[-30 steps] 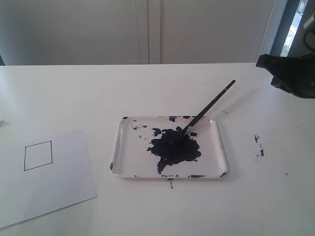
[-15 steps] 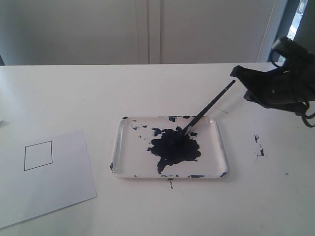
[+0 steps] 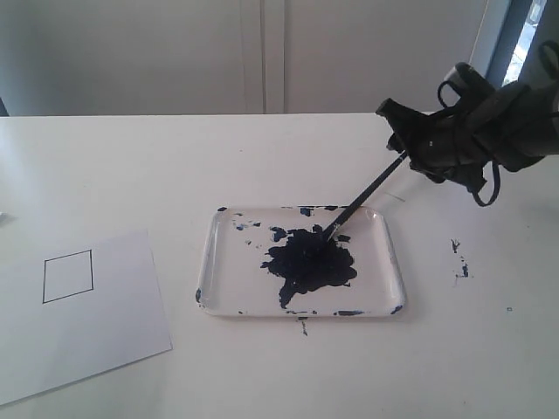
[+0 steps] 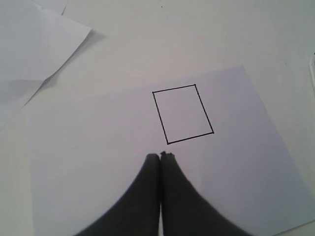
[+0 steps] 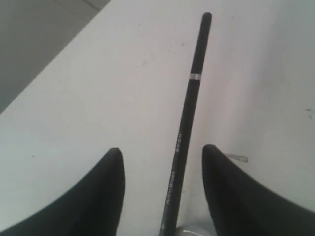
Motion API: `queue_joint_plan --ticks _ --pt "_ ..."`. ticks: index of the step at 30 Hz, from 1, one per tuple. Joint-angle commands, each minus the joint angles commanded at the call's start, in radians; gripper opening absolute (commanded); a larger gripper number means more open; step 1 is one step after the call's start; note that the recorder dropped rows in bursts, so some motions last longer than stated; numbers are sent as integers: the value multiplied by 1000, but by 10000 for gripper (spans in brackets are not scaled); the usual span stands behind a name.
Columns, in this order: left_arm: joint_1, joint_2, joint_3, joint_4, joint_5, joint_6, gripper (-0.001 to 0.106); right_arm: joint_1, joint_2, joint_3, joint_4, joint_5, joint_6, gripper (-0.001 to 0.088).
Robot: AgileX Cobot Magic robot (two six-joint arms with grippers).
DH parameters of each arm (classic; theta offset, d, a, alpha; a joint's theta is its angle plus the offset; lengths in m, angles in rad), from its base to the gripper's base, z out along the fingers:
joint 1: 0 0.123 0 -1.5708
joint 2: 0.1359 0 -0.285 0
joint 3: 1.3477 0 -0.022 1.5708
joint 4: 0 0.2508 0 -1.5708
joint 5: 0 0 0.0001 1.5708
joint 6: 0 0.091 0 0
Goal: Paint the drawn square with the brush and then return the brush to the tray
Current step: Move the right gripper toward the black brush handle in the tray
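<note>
My right gripper (image 3: 396,133) has swung in from the far right edge of the table (image 3: 131,166), where it hung a second ago, and now sits over the upper end of the brush (image 3: 362,197). The handle's tip, in plain sight before, is hidden behind my fingers in the exterior view. My jaws stand apart, one either side of the handle, neither touching it.

You've got a white table (image 3: 131,166), and at 8 o'clock on it a white paper sheet (image 3: 105,340) lies flat. Dark paint flecks (image 3: 463,270) dot the tabletop at 3 o'clock. Pale wall panels (image 3: 262,52) stand at 12, a window strip (image 3: 524,39) at 1. More loose paper (image 4: 34,44) lies near that sheet.
</note>
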State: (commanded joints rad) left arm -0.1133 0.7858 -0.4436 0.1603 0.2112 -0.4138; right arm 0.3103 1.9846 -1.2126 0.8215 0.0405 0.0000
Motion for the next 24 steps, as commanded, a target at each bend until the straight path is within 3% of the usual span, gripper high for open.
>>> queue_joint_plan --ticks 13,24 --pt "0 0 0 -30 7 30 0 10 123 -85 0 -40 0 460" --pt "0 0 0 -30 7 30 0 10 174 -99 0 -74 5 460"
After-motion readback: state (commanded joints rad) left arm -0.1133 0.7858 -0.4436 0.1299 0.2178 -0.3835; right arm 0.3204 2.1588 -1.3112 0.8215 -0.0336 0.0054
